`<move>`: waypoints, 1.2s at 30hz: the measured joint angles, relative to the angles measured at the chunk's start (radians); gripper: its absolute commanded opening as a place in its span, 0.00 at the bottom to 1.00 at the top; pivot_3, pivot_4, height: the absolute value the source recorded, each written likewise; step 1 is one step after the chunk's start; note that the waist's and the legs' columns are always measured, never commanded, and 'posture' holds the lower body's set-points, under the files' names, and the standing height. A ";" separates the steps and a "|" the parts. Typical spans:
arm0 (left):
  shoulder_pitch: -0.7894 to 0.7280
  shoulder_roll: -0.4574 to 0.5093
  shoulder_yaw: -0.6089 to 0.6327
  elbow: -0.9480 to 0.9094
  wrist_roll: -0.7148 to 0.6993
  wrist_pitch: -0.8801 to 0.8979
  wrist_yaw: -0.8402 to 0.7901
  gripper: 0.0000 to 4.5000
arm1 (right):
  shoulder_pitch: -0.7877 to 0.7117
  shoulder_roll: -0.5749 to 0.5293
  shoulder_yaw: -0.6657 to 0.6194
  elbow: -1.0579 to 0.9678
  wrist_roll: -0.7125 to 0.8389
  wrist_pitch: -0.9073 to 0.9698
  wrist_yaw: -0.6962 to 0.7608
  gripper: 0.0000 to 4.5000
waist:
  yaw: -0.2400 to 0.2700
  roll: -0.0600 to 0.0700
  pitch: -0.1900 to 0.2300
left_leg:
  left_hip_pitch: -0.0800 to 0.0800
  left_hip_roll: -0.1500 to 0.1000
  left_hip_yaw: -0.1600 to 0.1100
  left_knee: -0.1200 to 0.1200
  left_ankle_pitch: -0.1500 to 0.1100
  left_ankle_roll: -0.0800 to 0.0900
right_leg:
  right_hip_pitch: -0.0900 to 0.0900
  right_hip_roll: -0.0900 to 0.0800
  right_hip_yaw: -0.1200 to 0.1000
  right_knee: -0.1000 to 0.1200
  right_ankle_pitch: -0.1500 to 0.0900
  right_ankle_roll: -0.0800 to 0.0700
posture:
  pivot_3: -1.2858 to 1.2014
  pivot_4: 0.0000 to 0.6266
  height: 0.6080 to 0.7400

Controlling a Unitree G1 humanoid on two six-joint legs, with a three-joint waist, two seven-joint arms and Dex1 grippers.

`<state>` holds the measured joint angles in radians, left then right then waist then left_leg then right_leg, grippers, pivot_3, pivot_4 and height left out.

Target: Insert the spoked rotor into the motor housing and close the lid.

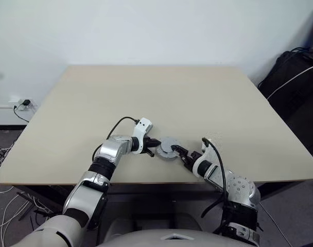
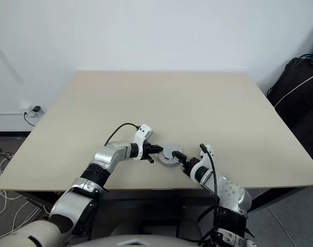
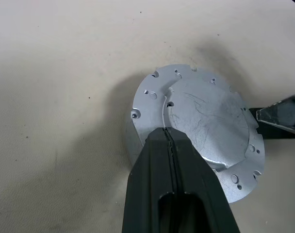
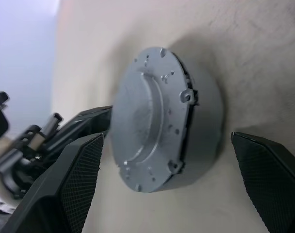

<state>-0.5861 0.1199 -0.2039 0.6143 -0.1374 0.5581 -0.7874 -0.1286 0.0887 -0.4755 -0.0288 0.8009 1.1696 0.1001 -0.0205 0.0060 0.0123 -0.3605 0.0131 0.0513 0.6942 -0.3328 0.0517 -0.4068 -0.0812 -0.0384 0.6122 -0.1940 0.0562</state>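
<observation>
Resting on the tabletop (image 1: pixel 197 98), the lid (image 3: pixel 205 121) covers the motor housing (image 4: pixel 203 121); the left gripper (image 3: pixel 168 133), fingers pressed together, touches it, while the right gripper (image 4: pixel 186 189) straddles it wide, gripping nothing.

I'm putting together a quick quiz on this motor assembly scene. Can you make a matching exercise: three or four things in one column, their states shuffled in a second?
Things:
1. lid
2. left end effector
3. right end effector
4. table

States:
A. open, fingers either side of the assembly
B. pale beige, bears the assembly
C. smooth silver face up, sitting on the motor housing
D. shut, tip over the lid's edge

Pairs: 1-C, 2-D, 3-A, 4-B
</observation>
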 measured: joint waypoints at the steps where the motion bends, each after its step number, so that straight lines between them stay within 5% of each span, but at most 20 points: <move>1: 0.000 0.000 0.000 0.000 0.000 0.000 0.000 0.00 | -0.008 0.002 -0.007 0.018 0.016 0.001 -0.005 1.00 | -0.001 0.000 0.000 | 0.000 0.000 0.000 0.000 0.000 0.000 | 0.000 0.000 0.000 0.000 0.000 0.000 | 0.52 0.00 1.00; 19: 0.008 0.019 0.002 -0.010 0.001 0.002 0.004 0.00 | -0.048 0.013 -0.009 0.148 0.182 0.040 -0.038 1.00 | -0.010 0.002 0.000 | -0.001 0.001 0.001 0.000 0.000 0.000 | -0.002 0.001 0.002 0.000 0.002 0.001 | 0.52 0.00 1.00; 28: 0.021 0.022 0.009 -0.025 0.001 0.004 0.017 0.00 | -0.043 0.012 -0.007 0.148 0.203 0.017 -0.056 0.45 | -0.006 0.002 0.000 | -0.001 0.001 0.001 0.000 0.000 0.000 | -0.002 0.001 0.002 0.000 0.002 0.001 | 0.52 0.00 1.00; 36: 0.025 0.020 0.009 -0.029 0.001 0.006 0.018 0.00 | -0.034 0.009 -0.003 0.147 0.221 -0.004 -0.064 0.45 | -0.003 0.002 0.000 | -0.001 0.000 0.001 0.000 0.000 0.000 | -0.002 0.001 0.002 0.000 0.002 0.001 | 0.52 0.00 1.00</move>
<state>-0.5609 0.1399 -0.1947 0.5857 -0.1369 0.5641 -0.7691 -0.1625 0.0974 -0.4783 0.1187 1.0221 1.1654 0.0365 -0.0239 0.0079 0.0118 -0.3616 0.0136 0.0526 0.6941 -0.3329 0.0521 -0.4086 -0.0805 -0.0368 0.6119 -0.1924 0.0571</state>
